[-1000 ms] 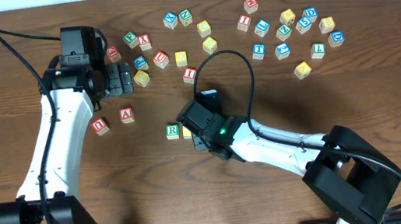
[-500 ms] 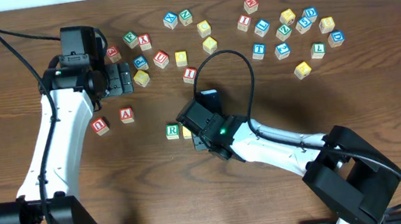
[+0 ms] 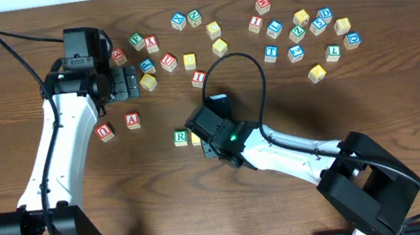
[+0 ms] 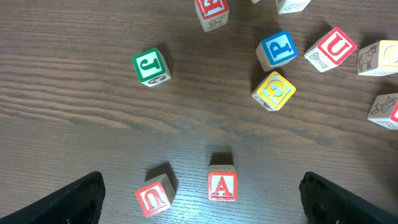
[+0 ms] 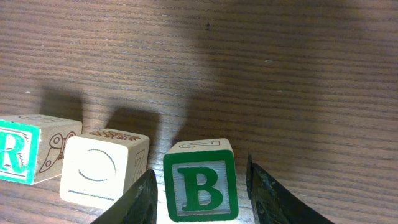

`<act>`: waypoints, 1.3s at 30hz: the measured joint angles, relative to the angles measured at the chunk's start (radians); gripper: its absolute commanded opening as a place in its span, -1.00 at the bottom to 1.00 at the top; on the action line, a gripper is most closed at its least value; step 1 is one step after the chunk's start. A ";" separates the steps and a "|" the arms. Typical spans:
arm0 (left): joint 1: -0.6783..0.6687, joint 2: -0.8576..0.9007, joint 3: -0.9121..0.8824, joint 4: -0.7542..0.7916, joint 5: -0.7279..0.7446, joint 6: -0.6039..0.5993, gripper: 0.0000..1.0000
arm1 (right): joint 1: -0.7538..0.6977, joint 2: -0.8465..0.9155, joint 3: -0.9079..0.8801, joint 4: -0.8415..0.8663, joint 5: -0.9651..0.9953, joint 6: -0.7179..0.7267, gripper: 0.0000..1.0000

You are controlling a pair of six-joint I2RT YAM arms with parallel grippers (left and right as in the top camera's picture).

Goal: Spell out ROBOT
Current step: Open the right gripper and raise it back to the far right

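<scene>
In the right wrist view three cubes stand in a row on the table: a green R cube (image 5: 15,152), a pale cube with a plain O face (image 5: 102,168) and a green B cube (image 5: 200,186). My right gripper (image 5: 201,168) straddles the B cube, open, with a narrow gap at each finger. From overhead the R cube (image 3: 181,137) shows, while the right gripper (image 3: 207,142) hides the B. A blue T cube (image 3: 271,52) lies among the loose cubes at the back right. My left gripper (image 3: 128,84) hovers wide open and empty at the back left.
Red A (image 4: 222,185) and red U (image 4: 153,199) cubes lie below the left gripper (image 4: 202,180). A green J (image 4: 150,66), a blue P (image 4: 277,48) and a yellow cube (image 4: 273,90) lie beyond. Several loose cubes spread along the back, with a yellow one (image 3: 317,73) nearest.
</scene>
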State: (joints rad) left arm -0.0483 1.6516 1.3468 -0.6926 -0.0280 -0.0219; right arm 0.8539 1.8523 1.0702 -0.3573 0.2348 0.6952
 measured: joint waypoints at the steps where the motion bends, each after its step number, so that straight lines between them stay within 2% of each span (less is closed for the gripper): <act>1: 0.000 0.000 0.000 0.000 0.000 0.000 0.97 | 0.000 0.000 0.000 0.000 0.000 -0.001 -0.16; 30: 0.000 0.000 0.000 0.000 0.000 0.000 0.97 | 0.000 -0.023 0.002 -0.025 0.006 -0.019 -0.14; 39: 0.000 0.000 0.000 0.000 0.000 0.000 0.97 | 0.000 -0.023 0.092 -0.118 0.042 -0.051 -0.10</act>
State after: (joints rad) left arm -0.0483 1.6516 1.3468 -0.6926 -0.0280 -0.0219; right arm 0.8539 1.8297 1.1618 -0.4755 0.2764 0.6445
